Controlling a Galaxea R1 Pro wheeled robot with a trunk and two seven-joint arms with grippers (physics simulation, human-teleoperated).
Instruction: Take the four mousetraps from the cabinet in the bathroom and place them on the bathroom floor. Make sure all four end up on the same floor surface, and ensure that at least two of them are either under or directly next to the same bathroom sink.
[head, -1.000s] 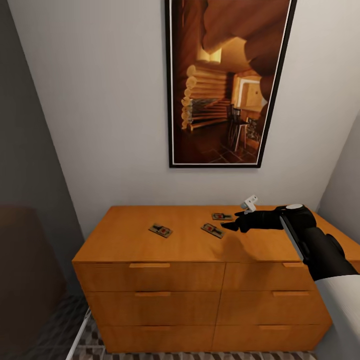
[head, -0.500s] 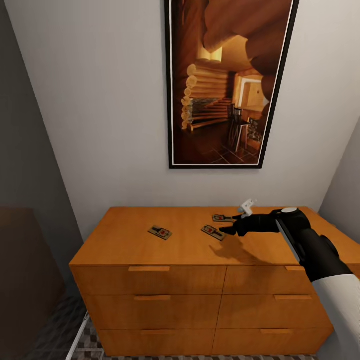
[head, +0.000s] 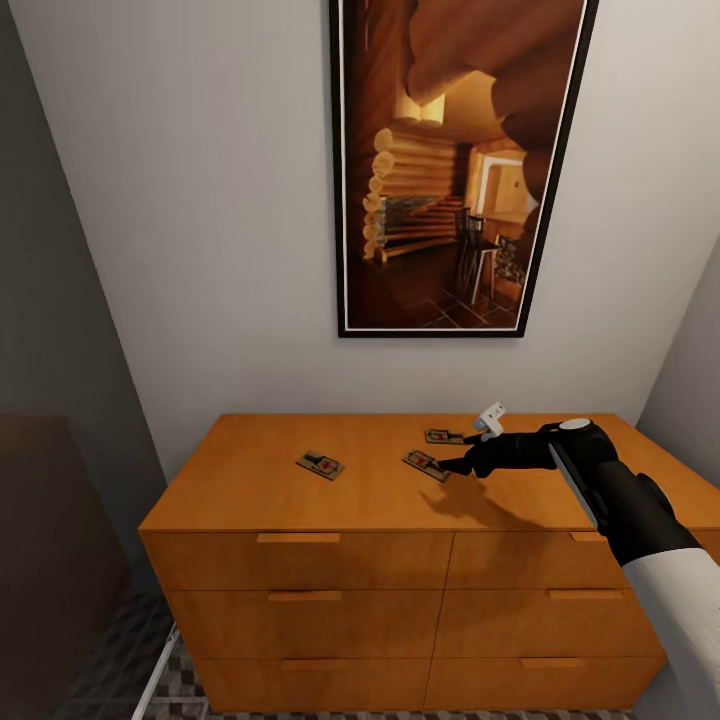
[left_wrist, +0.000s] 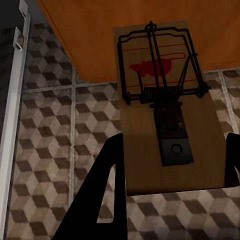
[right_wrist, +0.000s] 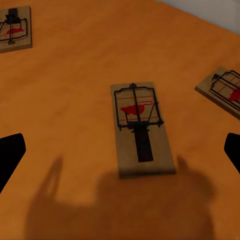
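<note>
- The right claw hangs just above the cabinet top, fingers spread wide, one mousetrap lying flat between them.
- Two more mousetraps rest on the same top: one well to the left, one just behind the claw.
- The left claw pinches a fourth mousetrap (over the cube-patterned bathroom floor), beside the cabinet's edge.

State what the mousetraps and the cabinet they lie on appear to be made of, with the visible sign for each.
Mousetrap: seemingly a flat, pale matt wooden board with thin dark wire parts, probably metal, and a red printed mouse shape. Cabinet: orange-brown wood or wood-look panels with a smooth, slightly glossy finish; faint grain and the arm's soft shadow show on top. Being renders, the materials are uncertain.
</note>
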